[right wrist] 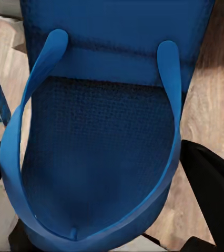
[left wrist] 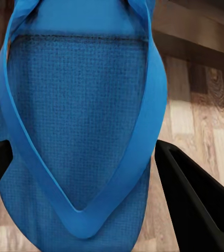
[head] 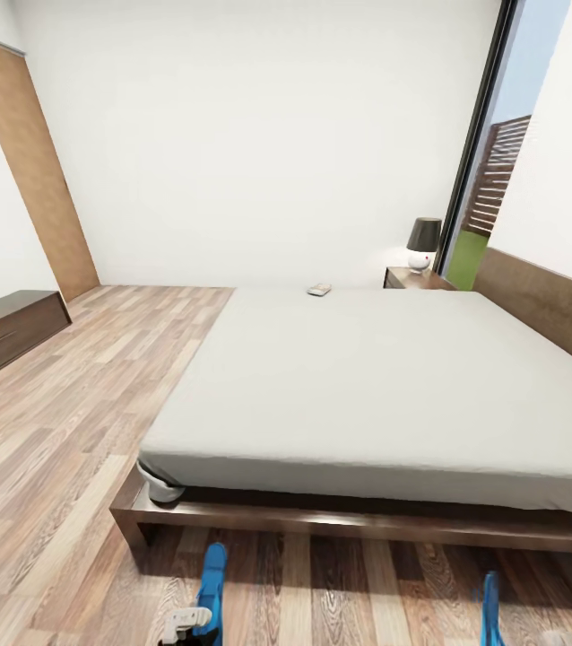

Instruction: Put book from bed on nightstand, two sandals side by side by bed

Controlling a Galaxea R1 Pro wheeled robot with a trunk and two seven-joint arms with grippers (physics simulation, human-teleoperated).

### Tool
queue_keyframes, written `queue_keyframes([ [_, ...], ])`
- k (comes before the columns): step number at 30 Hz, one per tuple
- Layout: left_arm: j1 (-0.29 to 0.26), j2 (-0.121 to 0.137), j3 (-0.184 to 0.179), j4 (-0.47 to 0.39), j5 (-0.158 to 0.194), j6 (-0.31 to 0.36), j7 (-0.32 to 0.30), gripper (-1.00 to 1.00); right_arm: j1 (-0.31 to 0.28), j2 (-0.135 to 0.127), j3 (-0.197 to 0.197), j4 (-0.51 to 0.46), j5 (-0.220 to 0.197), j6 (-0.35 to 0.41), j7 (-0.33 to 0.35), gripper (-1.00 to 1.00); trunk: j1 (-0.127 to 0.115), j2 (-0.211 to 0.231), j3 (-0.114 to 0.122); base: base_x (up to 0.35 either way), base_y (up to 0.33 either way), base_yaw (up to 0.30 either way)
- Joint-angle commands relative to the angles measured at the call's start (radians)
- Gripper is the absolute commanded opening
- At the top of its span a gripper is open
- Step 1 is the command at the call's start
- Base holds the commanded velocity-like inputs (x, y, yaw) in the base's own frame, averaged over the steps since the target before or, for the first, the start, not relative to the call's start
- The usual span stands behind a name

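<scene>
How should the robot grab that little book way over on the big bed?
Best guess: pinch the small thin book across its narrow width from straight above. It lies flat on the pale-grey mattress, near the far edge, so no side is lifted to slide under. Approach from the far side, by the dark-brown nightstand.

White walls close the room, plain and evenly lit, above a floor of light wood planks with mixed brown grain. A tall brown wooden door panel stands against the left wall, and a long low dark-wood cabinet sits below it on the floor. At the far right a dark-framed window runs floor to ceiling, showing blue sky, a slatted fence and green grass. A lamp with a dark shade and white base stands near that window.
</scene>
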Motion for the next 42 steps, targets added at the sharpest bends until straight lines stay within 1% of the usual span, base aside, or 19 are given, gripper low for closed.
queue_keyframes([
  [1,-0.001,0.001,-0.008,0.001,0.008,-0.005,0.002,-1.0,0.0,-0.007,0.001,0.0,-0.016,0.015,0.039,-1.0,0.0,0.0,-0.001,0.0,0.0,0.0],
  [2,-0.002,0.001,-0.008,0.0,0.008,-0.005,0.006,-1.0,0.0,-0.013,0.001,0.0,-0.036,0.025,0.069,-1.0,0.0,0.0,-0.001,0.0,0.0,0.0],
  [4,-0.002,0.0,-0.008,-0.001,0.008,-0.005,0.024,-1.0,0.0,-0.018,0.001,-0.001,-0.049,0.033,0.088,-1.0,0.0,0.0,-0.001,0.0,0.0,0.0],
  [5,-0.002,-0.001,-0.009,-0.001,0.008,-0.005,0.048,-1.0,0.0,-0.019,0.001,-0.002,-0.052,0.034,0.094,-1.0,0.0,0.0,-0.001,0.0,0.0,0.0],
  [8,-0.003,-0.003,-0.011,-0.012,0.007,-0.006,0.209,-1.0,0.0,-0.02,0.002,-0.003,-0.057,0.037,0.11,-1.0,0.0,0.0,-0.001,0.0,0.0,0.0],
  [9,-0.003,-0.004,-0.012,-0.018,0.004,-0.005,0.277,-1.0,0.0,-0.02,0.004,-0.003,-0.057,0.037,0.112,-1.0,0.0,0.0,-0.001,0.0,0.0,0.0],
  [10,-0.003,-0.005,-0.012,-0.024,-0.004,-0.003,0.317,-1.0,0.0,-0.02,0.005,-0.002,-0.058,0.037,0.113,-1.0,0.0,0.0,-0.001,0.0,0.0,0.0],
  [11,-0.004,-0.006,-0.013,-0.033,-0.019,-0.002,0.352,-1.0,0.0,-0.02,0.006,-0.002,-0.058,0.037,0.113,-1.0,0.0,0.0,-0.001,0.0,0.0,0.0],
  [13,-0.005,-0.006,-0.014,-0.057,-0.068,0.003,0.419,-1.0,0.0,-0.02,0.007,-0.001,-0.058,0.037,0.114,-1.0,0.0,0.0,-0.001,0.0,0.0,0.0],
  [14,-0.005,-0.007,-0.013,-0.076,-0.114,0.014,0.458,-1.0,0.0,-0.02,0.008,-0.001,-0.058,0.037,0.114,-1.0,0.0,0.0,-0.001,0.0,0.0,0.0],
  [15,-0.006,-0.009,-0.013,-0.085,-0.143,0.033,0.476,-1.0,0.0,-0.02,0.009,-0.001,-0.058,0.036,0.114,-1.0,0.0,0.0,-0.001,0.0,0.0,0.0],
  [17,-0.009,-0.019,-0.013,-0.099,-0.189,0.09,0.496,-1.0,0.0,-0.02,0.009,-0.001,-0.058,0.036,0.114,-1.0,0.0,0.0,-0.001,0.0,0.0,0.0],
  [18,-0.011,-0.026,-0.013,-0.11,-0.205,0.118,0.501,-1.0,0.0,-0.02,0.009,-0.001,-0.057,0.036,0.114,-1.0,0.0,0.0,-0.001,0.0,0.0,0.0],
  [20,-0.013,-0.039,-0.013,-0.145,-0.222,0.153,0.512,-1.0,0.0,-0.02,0.01,-0.001,-0.057,0.036,0.114,-1.0,0.0,0.0,-0.001,0.0,0.0,0.0],
  [22,-0.014,-0.045,-0.013,-0.17,-0.232,0.168,0.549,-1.0,0.0,-0.02,0.01,0.0,-0.057,0.036,0.114,-1.0,0.0,0.0,-0.001,0.0,0.0,0.0],
  [27,-0.014,-0.044,-0.011,-0.175,-0.237,0.161,0.581,-1.0,0.0,-0.02,0.01,0.0,-0.057,0.036,0.114,-1.0,0.0,0.0,-0.001,0.0,0.0,0.0],
  [32,-0.015,-0.042,-0.01,-0.171,-0.236,0.087,0.586,-1.0,0.0,-0.02,0.01,0.0,-0.057,0.036,0.114,-1.0,0.0,0.0,-0.001,0.0,0.0,0.0],
  [36,-0.015,-0.042,-0.01,-0.172,-0.237,0.071,0.589,-1.0,0.0,-0.02,0.01,0.0,-0.057,0.036,0.114,-1.0,0.0,0.0,-0.001,0.0,0.0,0.0],
  [42,-0.015,-0.043,-0.012,-0.172,-0.237,0.068,0.591,-1.0,0.0,-0.019,0.01,0.0,-0.057,0.036,0.114,-1.0,0.023,-0.042,-0.02,0.0,0.0,0.0],
])
